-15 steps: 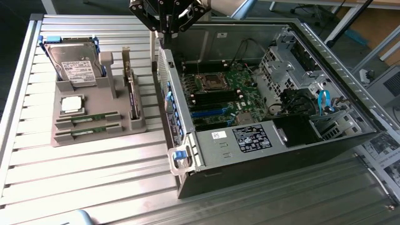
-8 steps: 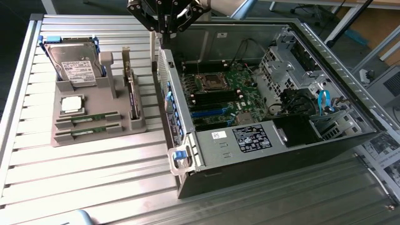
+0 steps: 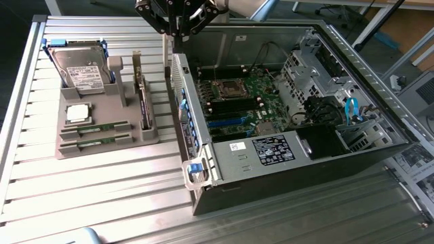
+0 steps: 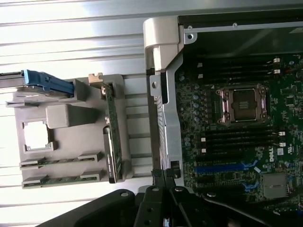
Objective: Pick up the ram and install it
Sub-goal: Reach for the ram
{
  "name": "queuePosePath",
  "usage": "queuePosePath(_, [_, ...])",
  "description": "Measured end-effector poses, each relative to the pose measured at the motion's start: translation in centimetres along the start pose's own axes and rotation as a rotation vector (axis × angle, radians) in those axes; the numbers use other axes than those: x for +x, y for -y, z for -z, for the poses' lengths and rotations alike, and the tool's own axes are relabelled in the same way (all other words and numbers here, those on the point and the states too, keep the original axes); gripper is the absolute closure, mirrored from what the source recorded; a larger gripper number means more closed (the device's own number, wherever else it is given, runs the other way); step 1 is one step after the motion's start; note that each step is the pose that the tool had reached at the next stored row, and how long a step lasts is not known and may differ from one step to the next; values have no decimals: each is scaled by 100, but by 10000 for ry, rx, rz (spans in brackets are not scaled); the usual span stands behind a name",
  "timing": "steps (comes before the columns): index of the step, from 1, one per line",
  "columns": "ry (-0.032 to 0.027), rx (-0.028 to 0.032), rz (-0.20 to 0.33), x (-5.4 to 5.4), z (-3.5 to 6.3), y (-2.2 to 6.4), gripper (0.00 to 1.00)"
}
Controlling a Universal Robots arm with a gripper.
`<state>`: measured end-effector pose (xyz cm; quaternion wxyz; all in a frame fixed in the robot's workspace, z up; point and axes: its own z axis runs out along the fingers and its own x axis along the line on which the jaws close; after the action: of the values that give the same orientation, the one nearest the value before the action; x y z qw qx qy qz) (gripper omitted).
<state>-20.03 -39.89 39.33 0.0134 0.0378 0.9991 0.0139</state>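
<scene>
1. Exterior view: I see the gripper [image 3: 178, 34] hanging above the far end of the open computer case [image 3: 271, 173], over the case wall that faces the grey holder [image 3: 101, 152]. Its fingers are pressed together and nothing is pinched between them; they touch nothing that I can make out.
2. Same view: the holder sits on the slatted table [image 3: 101, 198], just beside the case on the exterior view's left. The ram [image 3: 95, 127] stands on its long edge in a slot of the holder, with a second stick [image 3: 95, 144] in the slot next to it, further from the gripper. The holder also carries a hard drive [image 3: 81, 71], a processor chip [image 3: 78, 113] and a card [image 3: 144, 104] standing on edge nearest the case.
3. Wrist view: the dark gripper [image 4: 163, 189] hangs over the case wall, between the holder [image 4: 71, 137] and the motherboard [image 4: 236, 156]. The ram [image 4: 61, 161] and the second stick [image 4: 61, 178] sit in their slots, well apart from the gripper. Beside the processor socket [image 4: 244, 105], inside the case, I see black memory slots [image 4: 236, 139].
</scene>
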Motion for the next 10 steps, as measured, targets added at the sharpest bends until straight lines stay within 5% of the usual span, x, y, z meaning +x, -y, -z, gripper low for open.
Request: queuePosePath(10, [1,8,0,47,1,4,90])
